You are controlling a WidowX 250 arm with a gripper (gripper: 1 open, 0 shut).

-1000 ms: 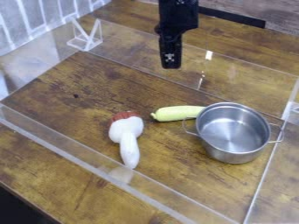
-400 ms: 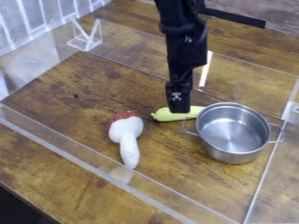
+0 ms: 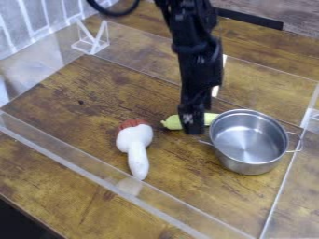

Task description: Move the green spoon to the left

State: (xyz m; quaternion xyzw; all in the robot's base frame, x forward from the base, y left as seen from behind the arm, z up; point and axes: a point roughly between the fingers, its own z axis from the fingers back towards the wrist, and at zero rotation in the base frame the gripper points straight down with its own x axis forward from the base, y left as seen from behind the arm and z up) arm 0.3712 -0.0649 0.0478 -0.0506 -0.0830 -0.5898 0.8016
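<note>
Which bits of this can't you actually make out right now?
- Middle of the green piece: hidden in the camera view behind the hand.
- Whether the hand's fingertips touch it: too small and dark to tell.
- Far part of the arm: cut off by the top edge.
- Underside of the pot: hidden by its own steel walls.
- Full shape of the small white reflection behind the arm: partly covered.

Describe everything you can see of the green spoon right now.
The spoon is small, slim and yellow-green, with a smooth, plastic-looking surface. It lies flat on the wooden table, its rounded left end in plain view, its right end reaching the pot. The tool covers its middle, so I cannot tell whether the fingers touch it, nor whether the right end touches the pot.
</note>
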